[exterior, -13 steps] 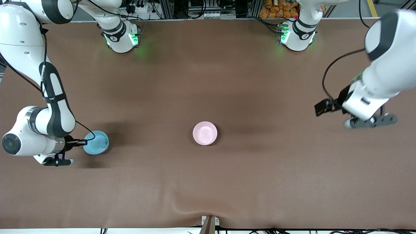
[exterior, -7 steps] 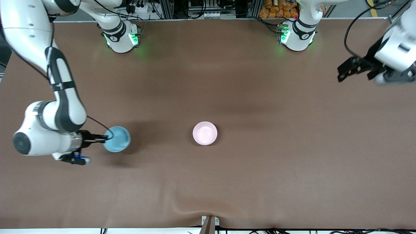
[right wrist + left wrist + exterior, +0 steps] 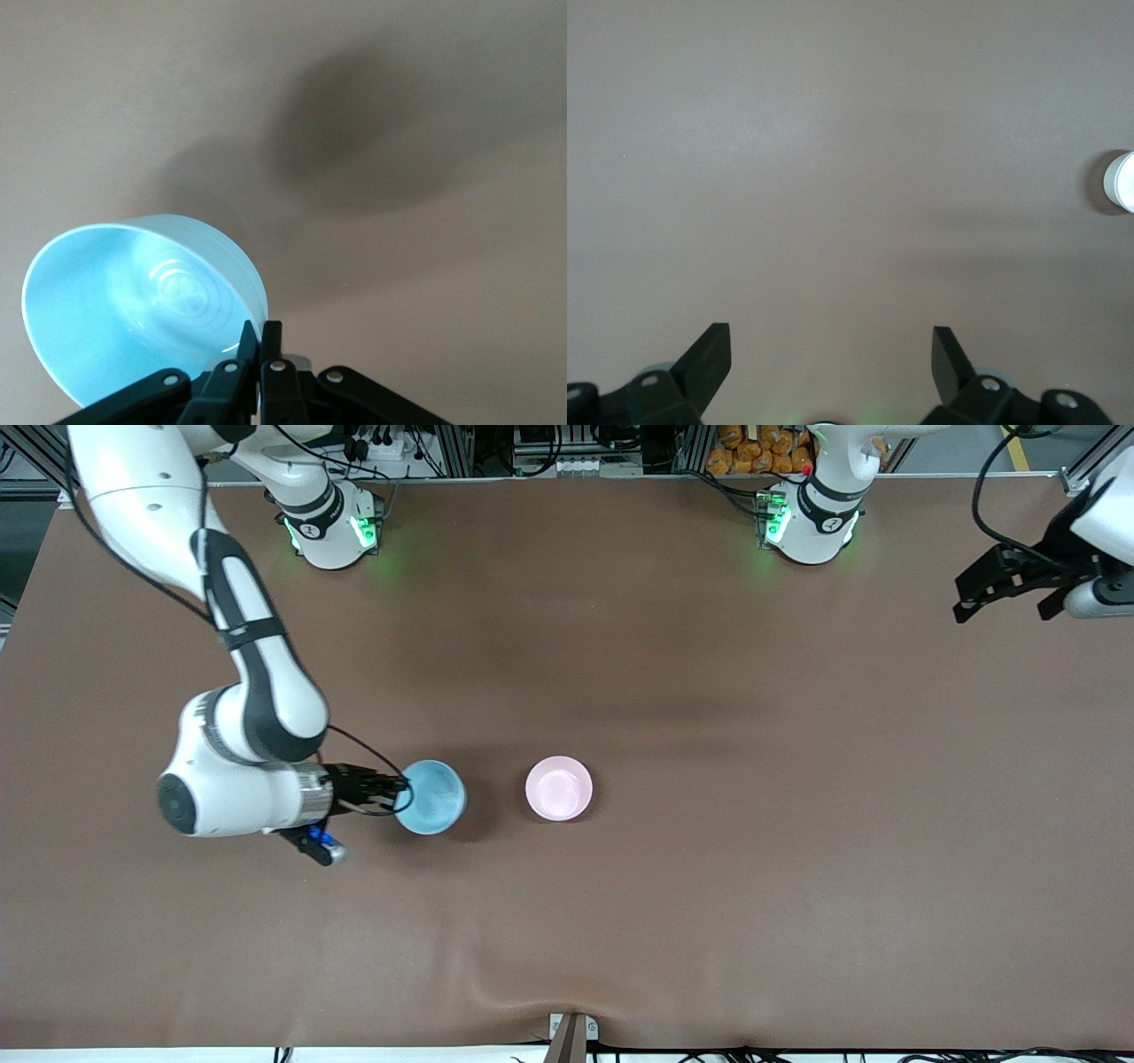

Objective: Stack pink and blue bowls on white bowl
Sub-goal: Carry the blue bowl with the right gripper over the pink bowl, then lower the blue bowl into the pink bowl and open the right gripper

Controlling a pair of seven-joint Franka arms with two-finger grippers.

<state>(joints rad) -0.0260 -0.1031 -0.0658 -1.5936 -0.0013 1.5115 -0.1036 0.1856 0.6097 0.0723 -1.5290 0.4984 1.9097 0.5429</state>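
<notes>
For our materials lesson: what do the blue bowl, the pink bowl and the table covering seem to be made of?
Blue bowl: probably glossy plastic, possibly glazed ceramic; bright ringed highlights inside, thin rim pinched by the right claw.
Pink bowl: likely the same, with a softer sheen.
Table covering: brown matte sheet, perhaps fabric or vinyl; a ripple shows near the front edge.

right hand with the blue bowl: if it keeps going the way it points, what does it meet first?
Probably the pink bowl. The right hand, shut on the blue bowl rim, points along the table toward it; height is unclear, so it may pass above.
</notes>
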